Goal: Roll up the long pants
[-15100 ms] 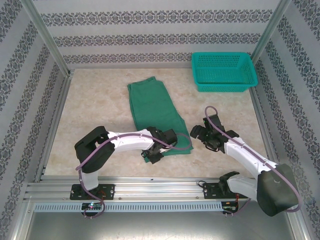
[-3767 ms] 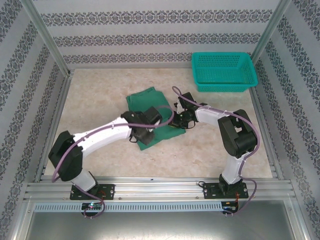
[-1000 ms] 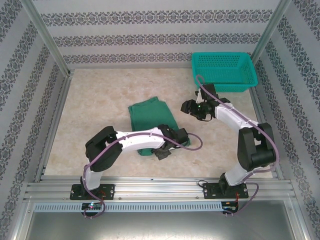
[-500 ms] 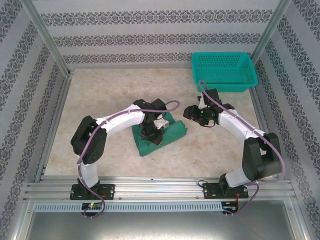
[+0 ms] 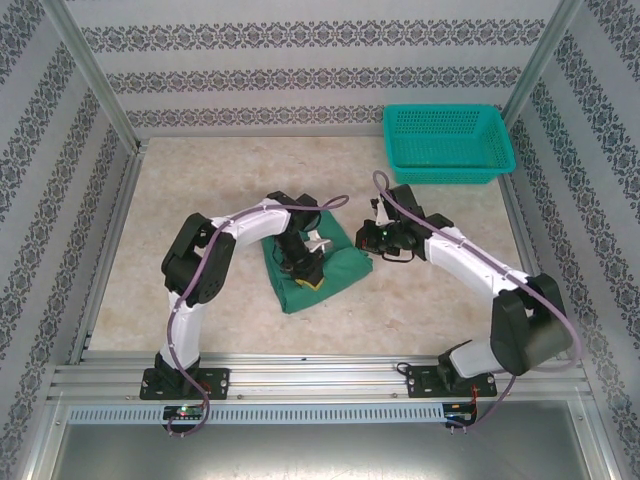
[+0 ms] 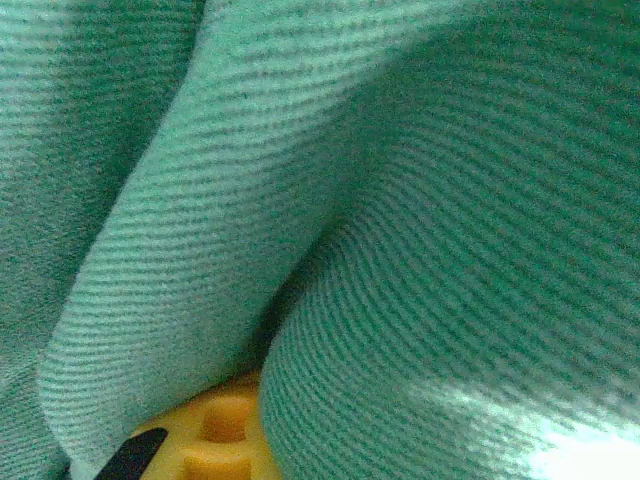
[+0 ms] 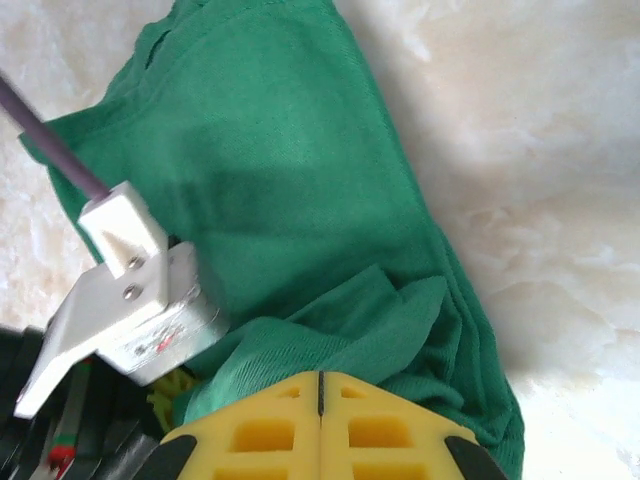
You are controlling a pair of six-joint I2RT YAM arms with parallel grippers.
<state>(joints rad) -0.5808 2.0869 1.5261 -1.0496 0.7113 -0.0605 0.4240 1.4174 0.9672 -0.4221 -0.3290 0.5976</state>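
The long pants [image 5: 342, 262] lie as a bunched dark green bundle in the middle of the table. My left gripper [image 5: 308, 272] is pressed down on the bundle's near left part. In the left wrist view green cloth [image 6: 450, 200] wraps over a yellow finger [image 6: 215, 445] and hides the other one. My right gripper [image 5: 372, 238] hovers at the bundle's right edge. Its yellow fingers meet at a thin seam [image 7: 320, 378], shut and empty, just over a raised fold of the pants [image 7: 290, 180]. The left arm's white wrist [image 7: 130, 300] sits beside that fold.
A teal mesh basket [image 5: 447, 143] stands at the back right corner. Bare marbled table [image 5: 190, 200] spreads to the left and in front of the bundle. Patterned walls and metal posts enclose the table.
Over the last second my left gripper carried the near end of the pants up and over toward the far side, shortening the bundle. My right gripper moved left, closer to the bundle.
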